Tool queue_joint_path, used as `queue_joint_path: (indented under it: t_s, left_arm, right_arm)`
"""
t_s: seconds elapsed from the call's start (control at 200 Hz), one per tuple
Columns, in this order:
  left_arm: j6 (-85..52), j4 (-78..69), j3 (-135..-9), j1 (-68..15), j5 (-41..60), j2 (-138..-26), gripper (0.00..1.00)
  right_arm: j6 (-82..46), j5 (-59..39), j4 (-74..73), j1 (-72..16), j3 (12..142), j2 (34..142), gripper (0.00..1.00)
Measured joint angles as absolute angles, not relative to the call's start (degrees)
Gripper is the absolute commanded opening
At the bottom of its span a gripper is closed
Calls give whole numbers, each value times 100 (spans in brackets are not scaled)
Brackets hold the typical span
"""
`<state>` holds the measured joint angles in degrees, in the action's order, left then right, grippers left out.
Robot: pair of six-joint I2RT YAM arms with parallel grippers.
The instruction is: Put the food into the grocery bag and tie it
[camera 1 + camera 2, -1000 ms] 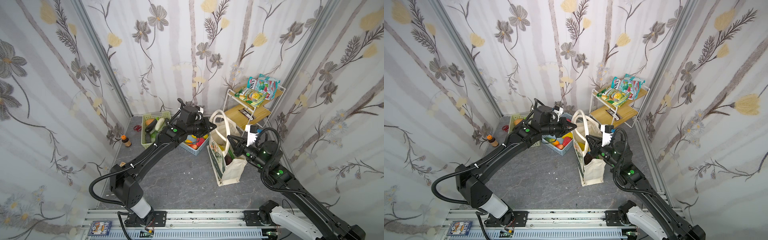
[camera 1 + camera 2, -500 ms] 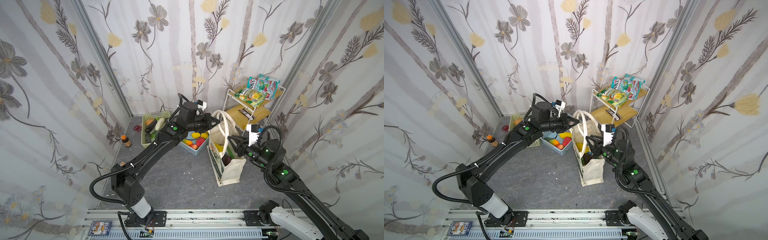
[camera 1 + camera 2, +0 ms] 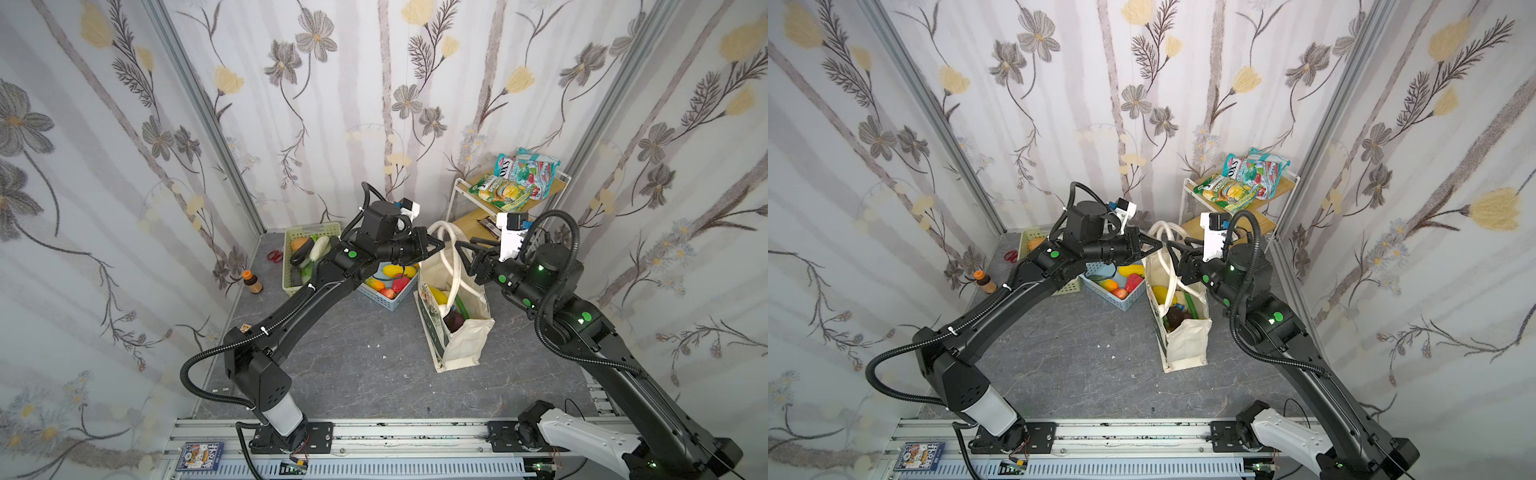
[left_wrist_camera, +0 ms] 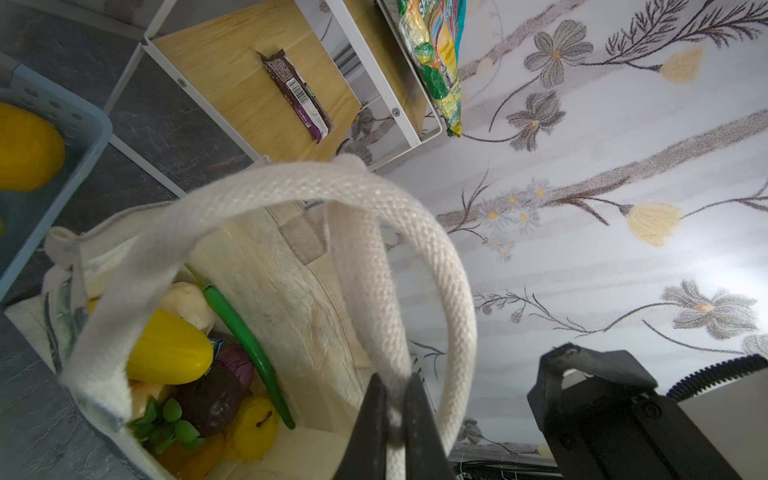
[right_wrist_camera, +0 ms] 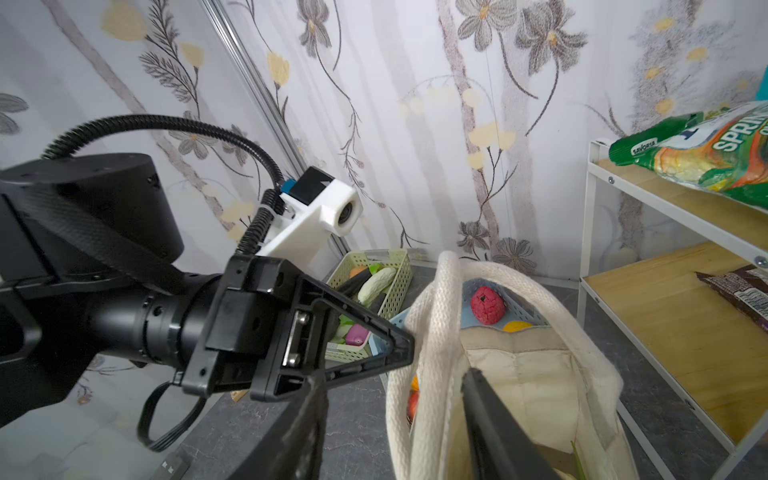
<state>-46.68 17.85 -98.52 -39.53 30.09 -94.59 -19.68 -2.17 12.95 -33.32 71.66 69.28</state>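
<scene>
The cream grocery bag (image 3: 461,336) (image 3: 1187,345) stands upright on the grey floor, its mouth open. Inside lies food: a yellow fruit (image 4: 166,353), a green chili (image 4: 241,328) and a dark purple piece (image 4: 212,399). My left gripper (image 3: 439,243) (image 4: 395,378) is shut on one cream rope handle (image 4: 365,270) and holds it up above the bag. My right gripper (image 3: 464,244) (image 5: 395,374) faces it from the other side and is open. The handle strands (image 5: 440,332) pass between its fingers (image 5: 490,424) without being pinched.
A blue basket (image 3: 386,301) with toy fruit sits just left of the bag, and a green basket (image 3: 291,270) of vegetables beyond it. A white wooden shelf (image 3: 461,199) behind the bag carries snack packets (image 3: 515,183). A small bottle (image 3: 252,281) and red scissors (image 3: 272,256) lie at the far left.
My right gripper has opened and now stands round the handles. My left gripper still holds its handle in about the same place.
</scene>
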Motion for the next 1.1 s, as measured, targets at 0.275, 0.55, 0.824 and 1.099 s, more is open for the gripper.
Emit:
queue_joint_path:
  t_s: [0.275, 0.55, 0.824, 1.099]
  left_arm:
    - [-4602, 1887, -9867, -3992, 2956, -9443, 0]
    - [-4473, 2021, -9944, -3990, 2869, -9421, 0]
    - [-4241, 2285, -10066, -3990, 2801, -9384, 0]
    - [-4195, 2438, -10230, -4001, 2766, -9456, 0]
  right_arm:
    - [-1892, 504, 1852, -3363, 7500, 7430, 29]
    - [-1905, 515, 2045, -3258, 7430, 7550, 30]
    - [-2154, -355, 1848, -2818, 7072, 6947, 59]
    - [-2163, -1022, 1494, -2974, 7177, 7299, 59]
